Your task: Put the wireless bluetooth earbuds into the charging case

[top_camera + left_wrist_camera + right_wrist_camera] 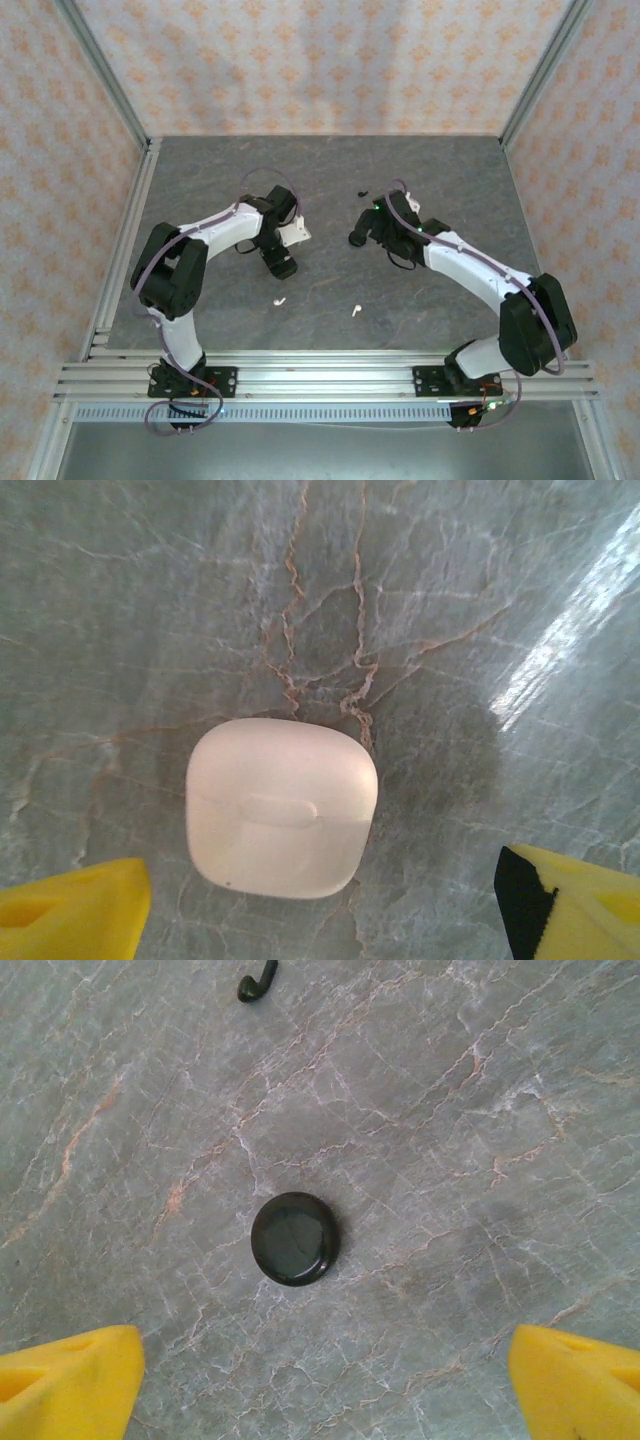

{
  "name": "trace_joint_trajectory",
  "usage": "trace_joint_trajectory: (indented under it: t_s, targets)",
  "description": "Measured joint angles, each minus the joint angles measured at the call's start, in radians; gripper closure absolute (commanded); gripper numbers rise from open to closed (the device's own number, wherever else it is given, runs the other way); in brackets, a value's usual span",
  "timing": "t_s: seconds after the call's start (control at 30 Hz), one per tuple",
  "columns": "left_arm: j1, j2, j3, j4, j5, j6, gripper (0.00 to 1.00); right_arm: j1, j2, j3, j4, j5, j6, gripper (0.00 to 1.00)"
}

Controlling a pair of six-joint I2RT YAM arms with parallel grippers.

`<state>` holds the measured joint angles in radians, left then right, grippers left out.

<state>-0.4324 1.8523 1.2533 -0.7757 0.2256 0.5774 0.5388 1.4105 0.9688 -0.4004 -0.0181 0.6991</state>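
The white charging case lies on the marble table with its lid closed, just ahead of my left gripper and slightly left of its midline. That gripper is open, and its yellow fingertips stand wide apart, clear of the case. Two tiny white earbuds lie loose on the table nearer the arm bases, apart from both grippers. My left gripper hovers mid-table. My right gripper sits to its right. The right gripper is open, with nothing between its fingers.
A round flat black disc lies ahead of the right gripper. A small black hook-shaped piece lies farther out, and black specks show beyond the right gripper. Metal frame posts and patterned walls enclose the grey marble table.
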Motion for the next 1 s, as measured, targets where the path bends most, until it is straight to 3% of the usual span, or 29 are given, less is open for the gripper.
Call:
trace_joint_trajectory:
  t_s: [0.33,0.53,1.0]
  targets:
    - [-0.005,0.047,0.003,-0.002,-0.002,-0.005,0.35,0.0,-0.119,-0.194,0.051,0.021,0.067,0.06]
    - [-0.012,0.037,-0.014,0.019,0.006,-0.005,0.48,0.0,-0.115,-0.182,0.056,0.021,0.06,0.07]
    - [-0.013,-0.125,-0.069,0.1,0.112,-0.027,0.61,0.0,-0.176,-0.172,0.111,-0.089,0.094,0.14]
